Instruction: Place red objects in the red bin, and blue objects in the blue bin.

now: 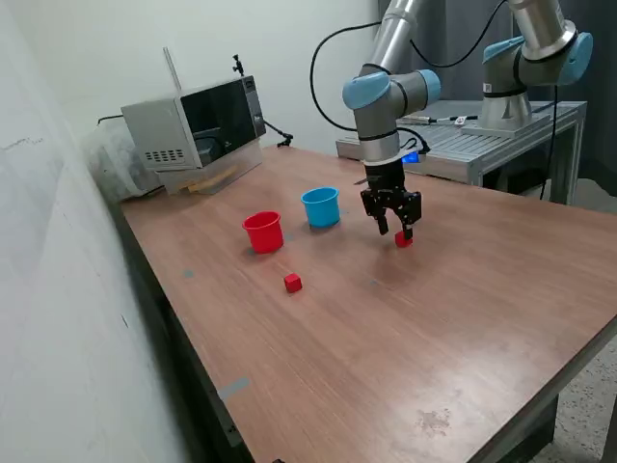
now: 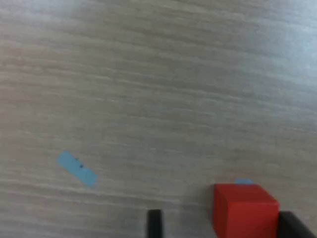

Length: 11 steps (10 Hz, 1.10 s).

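Observation:
My gripper [image 1: 394, 230] is open, low over the wooden table, with its jaws around a small red cube [image 1: 403, 239]. In the wrist view the gripper [image 2: 226, 227] has the cube [image 2: 243, 210] on the table between its fingertips, close against one fingertip [image 2: 296, 225] and apart from the other. A second red cube [image 1: 293, 283] lies on the table nearer the front, toward the exterior view's left. The red cup [image 1: 263, 231] and the light-blue cup [image 1: 321, 206] stand upright side by side to the exterior view's left of the gripper. No dark-blue cubes are in view.
A microwave [image 1: 202, 125] stands at the table's far left corner. A second robot arm [image 1: 530, 58] on a metal bench [image 1: 482, 145] is behind at the right. A strip of blue tape [image 2: 77, 169] is stuck to the table near the gripper.

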Tool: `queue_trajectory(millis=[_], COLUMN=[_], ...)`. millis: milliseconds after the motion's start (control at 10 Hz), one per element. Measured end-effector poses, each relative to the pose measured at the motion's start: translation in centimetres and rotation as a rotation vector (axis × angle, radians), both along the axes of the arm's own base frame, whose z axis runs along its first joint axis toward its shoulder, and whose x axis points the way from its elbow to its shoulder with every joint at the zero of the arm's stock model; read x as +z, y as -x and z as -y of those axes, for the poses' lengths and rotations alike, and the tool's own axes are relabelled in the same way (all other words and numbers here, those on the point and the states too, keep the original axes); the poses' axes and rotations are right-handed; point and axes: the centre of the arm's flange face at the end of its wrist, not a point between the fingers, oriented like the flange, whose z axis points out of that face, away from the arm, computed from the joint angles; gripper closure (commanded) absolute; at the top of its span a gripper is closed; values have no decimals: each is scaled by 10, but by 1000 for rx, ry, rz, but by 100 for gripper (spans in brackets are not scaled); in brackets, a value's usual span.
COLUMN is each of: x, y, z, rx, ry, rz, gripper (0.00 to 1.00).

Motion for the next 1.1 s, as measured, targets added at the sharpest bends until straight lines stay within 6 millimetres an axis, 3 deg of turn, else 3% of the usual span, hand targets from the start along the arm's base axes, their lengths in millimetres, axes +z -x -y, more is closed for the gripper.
queue_trajectory(millis=[400, 600, 700, 900, 1100], x=[-1, 18, 54, 149, 216], y=[-4, 2, 11, 27, 47], z=[6, 9, 8, 4, -15], rx=[13, 22, 21, 17, -10], ry=[1, -5, -7, -11, -39], rz=[12, 4, -22, -105, -183], gripper=[100, 100, 100, 100, 100])
